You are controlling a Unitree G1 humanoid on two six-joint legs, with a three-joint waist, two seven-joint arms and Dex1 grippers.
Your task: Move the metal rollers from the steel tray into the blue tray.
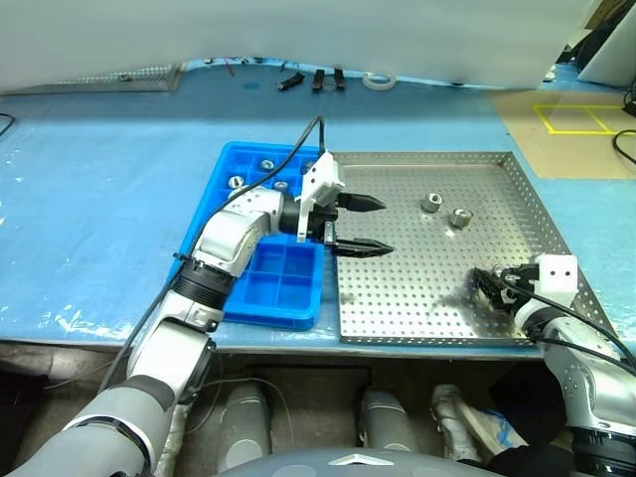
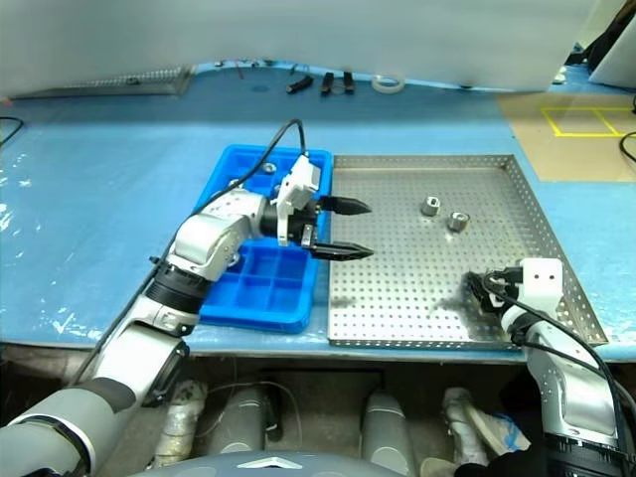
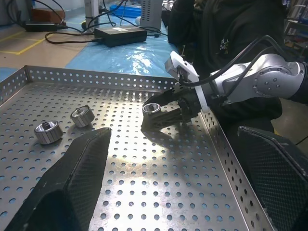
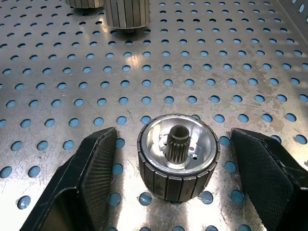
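The steel tray [image 1: 427, 157] lies on the blue table with the blue tray [image 1: 283, 288] against its left side. Two metal rollers [image 1: 431, 203] [image 1: 460, 217] stand in the steel tray's far middle. A third roller [image 4: 178, 161] stands near the tray's front right corner, between the open fingers of my right gripper [image 4: 172, 134], with a gap on each side. My left gripper [image 1: 383, 227] hovers open and empty over the steel tray's left part, pointing right. Several rollers [image 1: 266, 165] sit in the blue tray's far compartments.
Black tools [image 1: 318, 79] and a tape roll [image 1: 379, 80] lie at the table's far edge. A person in dark clothing [image 3: 221, 29] stands beyond the steel tray's right rim. Yellow marks [image 1: 576, 119] lie on the table top to the far right.
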